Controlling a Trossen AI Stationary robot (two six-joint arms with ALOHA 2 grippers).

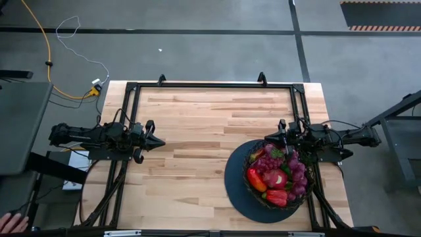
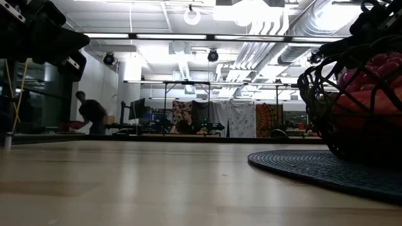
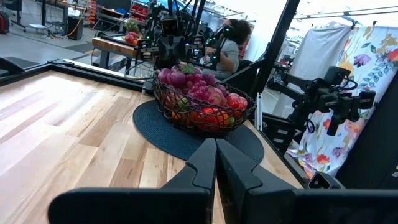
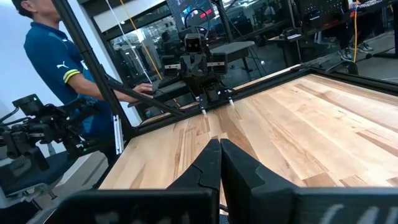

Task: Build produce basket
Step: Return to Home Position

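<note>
The black wire-mesh basket (image 1: 277, 176) stands on its dark round base (image 1: 237, 181) at the table's right near part, filled with produce: purple grapes (image 1: 297, 172), red peppers (image 1: 276, 197), an orange piece and pink fruit. It shows in the left wrist view (image 3: 202, 106) and, large, at the right of the low view (image 2: 352, 100). My left gripper (image 1: 160, 141) is shut and hovers at the table's left side, holding nothing. My right gripper (image 1: 268, 139) is shut, just beyond the basket's far rim, holding nothing.
Bare wooden table top (image 1: 197, 151) lies between the two arms, framed by a black rail (image 1: 210, 84). People show in the room beyond the table (image 4: 50, 56), (image 2: 91, 113). A yellow cable (image 1: 46, 59) lies on the floor off the table.
</note>
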